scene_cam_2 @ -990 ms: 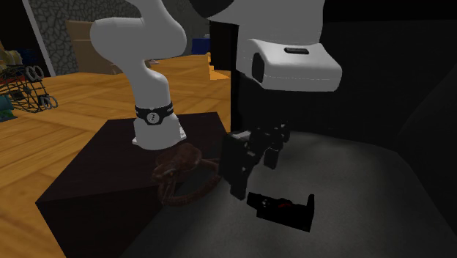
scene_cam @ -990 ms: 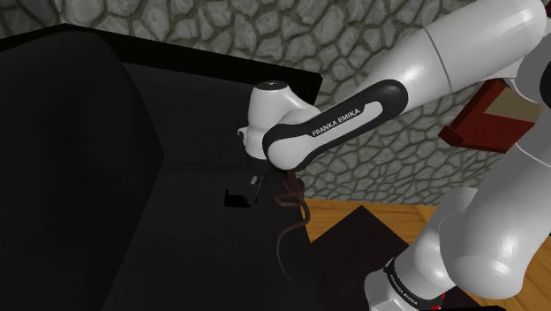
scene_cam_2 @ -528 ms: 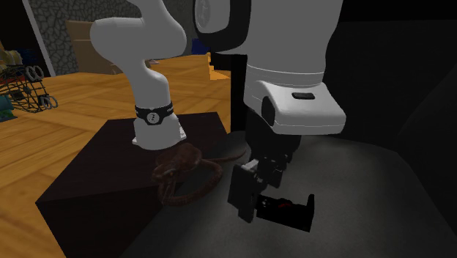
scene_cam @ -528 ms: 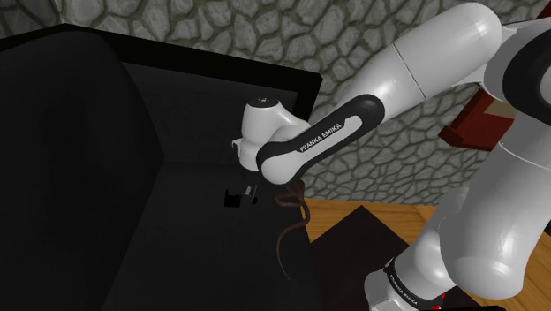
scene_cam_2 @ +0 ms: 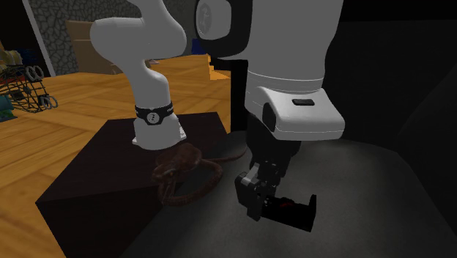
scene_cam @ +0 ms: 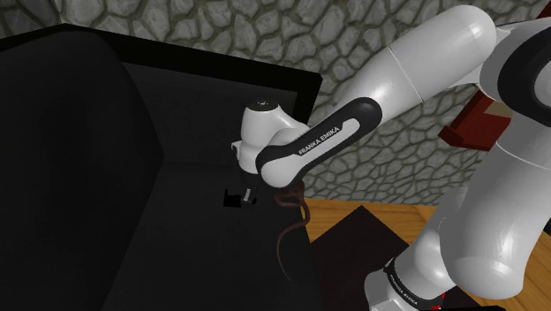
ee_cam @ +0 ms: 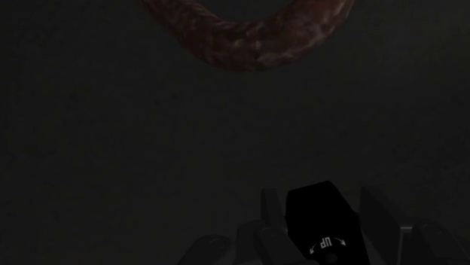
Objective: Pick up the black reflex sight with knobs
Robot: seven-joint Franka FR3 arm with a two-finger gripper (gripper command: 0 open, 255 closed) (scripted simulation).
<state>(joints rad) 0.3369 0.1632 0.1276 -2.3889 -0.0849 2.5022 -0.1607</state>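
Your gripper (scene_cam_2: 256, 199) stands open, set low astride the black reflex sight (scene_cam_2: 294, 212) at the second exterior view's lower centre, seemingly so that closing clamps its body; the brown rope (scene_cam_2: 187, 170) coils apart, centre-left.

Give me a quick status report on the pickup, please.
Gripper open, straddling the black reflex sight. Sight sits on the dark surface, not lifted. Brown rope coiled off to one side, nothing blocking.
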